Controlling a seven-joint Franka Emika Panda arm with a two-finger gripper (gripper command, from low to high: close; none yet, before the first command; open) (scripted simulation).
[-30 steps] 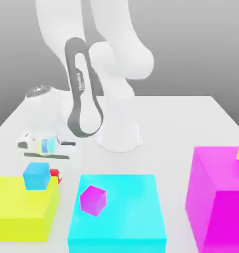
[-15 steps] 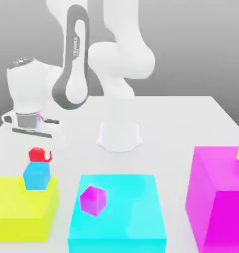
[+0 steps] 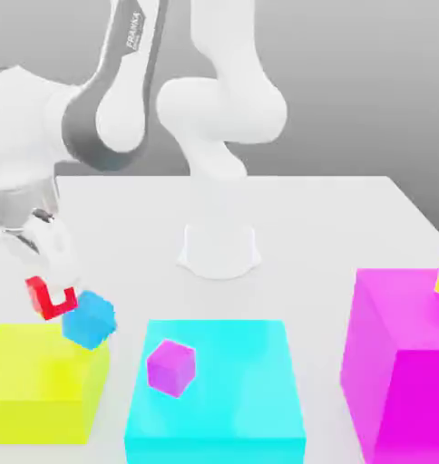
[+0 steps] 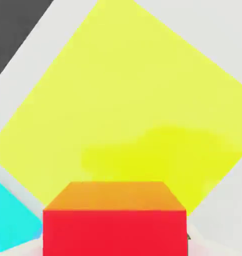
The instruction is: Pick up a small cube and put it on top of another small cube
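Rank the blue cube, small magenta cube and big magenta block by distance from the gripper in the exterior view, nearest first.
From the gripper, shut on the red cube:
1. Blue cube, right beside it.
2. Small magenta cube, on the cyan block.
3. Big magenta block, far at the view's right.

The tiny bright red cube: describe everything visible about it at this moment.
The tiny bright red cube is a plain, matte, solid-coloured block with sharp edges. The white two-finger gripper is shut on it, holding it tilted in the air above the large yellow block. Beside it, on the exterior view's right, sits the tilted small blue cube, close or touching; which, I cannot tell. In the hand view its orange-lit top and red side face show.
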